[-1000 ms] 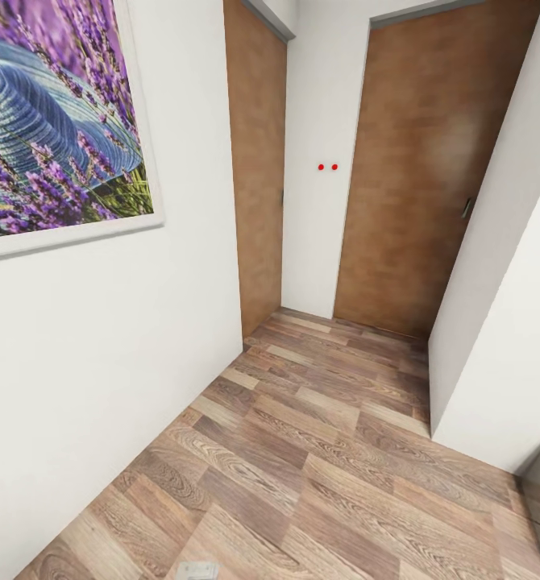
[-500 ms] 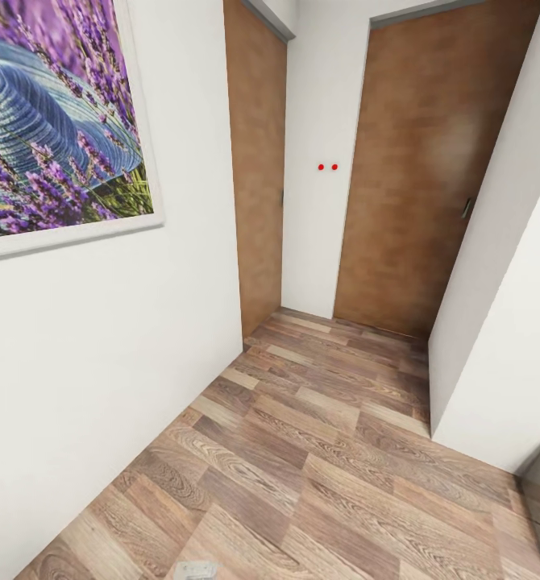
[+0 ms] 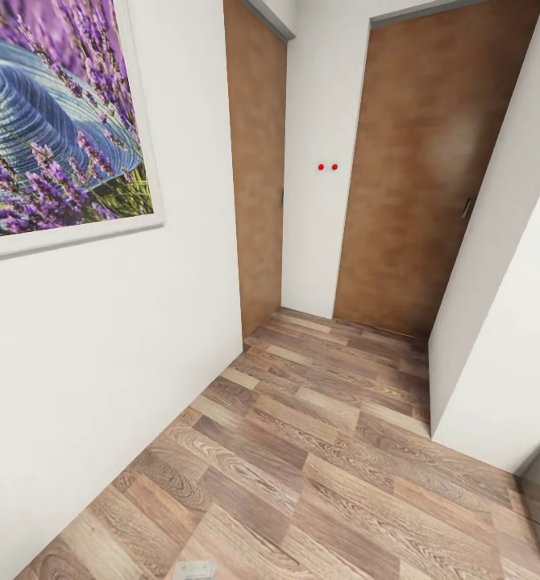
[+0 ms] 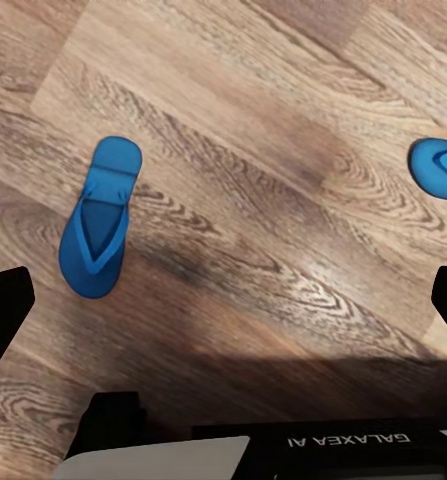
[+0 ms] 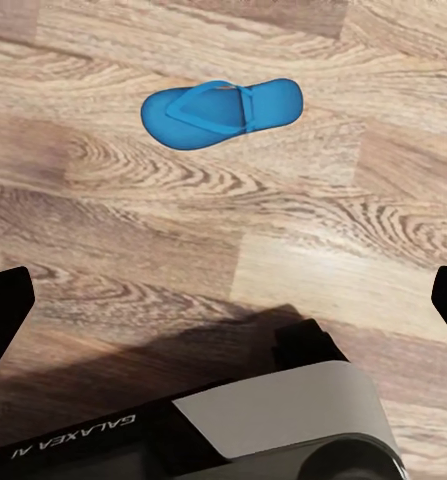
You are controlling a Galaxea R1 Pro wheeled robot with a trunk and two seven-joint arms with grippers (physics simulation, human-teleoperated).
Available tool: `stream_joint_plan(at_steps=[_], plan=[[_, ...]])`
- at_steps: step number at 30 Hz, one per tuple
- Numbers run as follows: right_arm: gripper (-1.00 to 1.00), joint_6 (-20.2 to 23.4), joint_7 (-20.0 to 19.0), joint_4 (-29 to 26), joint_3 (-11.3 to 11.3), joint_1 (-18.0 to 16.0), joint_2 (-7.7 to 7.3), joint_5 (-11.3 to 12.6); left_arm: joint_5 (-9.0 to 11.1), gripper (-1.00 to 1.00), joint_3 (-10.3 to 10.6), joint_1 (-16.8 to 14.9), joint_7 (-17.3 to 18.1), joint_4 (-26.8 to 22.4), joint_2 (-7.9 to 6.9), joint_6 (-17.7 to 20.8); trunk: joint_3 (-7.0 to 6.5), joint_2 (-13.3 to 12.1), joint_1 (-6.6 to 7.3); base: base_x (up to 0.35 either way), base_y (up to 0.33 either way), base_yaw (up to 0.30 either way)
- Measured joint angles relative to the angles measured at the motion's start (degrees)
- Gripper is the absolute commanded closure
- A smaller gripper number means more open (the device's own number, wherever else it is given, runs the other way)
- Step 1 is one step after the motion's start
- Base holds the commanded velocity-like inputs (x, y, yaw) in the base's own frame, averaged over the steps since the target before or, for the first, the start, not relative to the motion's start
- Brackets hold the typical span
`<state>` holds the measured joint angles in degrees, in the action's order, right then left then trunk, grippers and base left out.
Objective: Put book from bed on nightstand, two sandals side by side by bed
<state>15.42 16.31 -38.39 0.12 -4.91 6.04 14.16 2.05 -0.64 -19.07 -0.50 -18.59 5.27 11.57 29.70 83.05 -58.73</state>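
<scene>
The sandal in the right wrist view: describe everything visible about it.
The sandal is a bright blue flip-flop with a thin blue thong strap forming a V across the sole. It looks like smooth rubber or foam, whole and clean. It lies flat, sole down and strap up, alone on the wood-plank floor, touching nothing else. It lies beyond the open right gripper, well apart from its dark fingertips.

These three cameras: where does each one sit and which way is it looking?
Head view: on the robot's head, facing a white corridor with brown wooden doors and a framed lavender picture.
Left wrist view: near the left gripper, looking down at the wood-plank floor, its open dark fingers at the edges.
Right wrist view: likewise, fingers apart.
Both wrist views share a bright blue flip-flop sandal.
</scene>
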Motion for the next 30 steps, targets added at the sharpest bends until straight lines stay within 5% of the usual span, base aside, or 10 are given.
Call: stream_joint_plan(at_steps=[17, 30], plan=[[-1.00, -0.3, 0.1, -0.2, 0.0, 0.0, 0.01, 0.1, -0.1, -1.00, 0.0, 0.0, -0.1, 0.0, -0.10, 0.1, 0.21, -0.8, 0.44, 0.000, 0.000, 0.000], [-1.00, -0.3, 0.2, -1.9, 0.0, 0.0, -0.04, -0.2, 0.0, -1.00, 0.0, -0.2, 0.0, -0.2, -0.28, 1.9, 3.72, 4.4, -2.41, 0.000, 0.000, 0.000]])
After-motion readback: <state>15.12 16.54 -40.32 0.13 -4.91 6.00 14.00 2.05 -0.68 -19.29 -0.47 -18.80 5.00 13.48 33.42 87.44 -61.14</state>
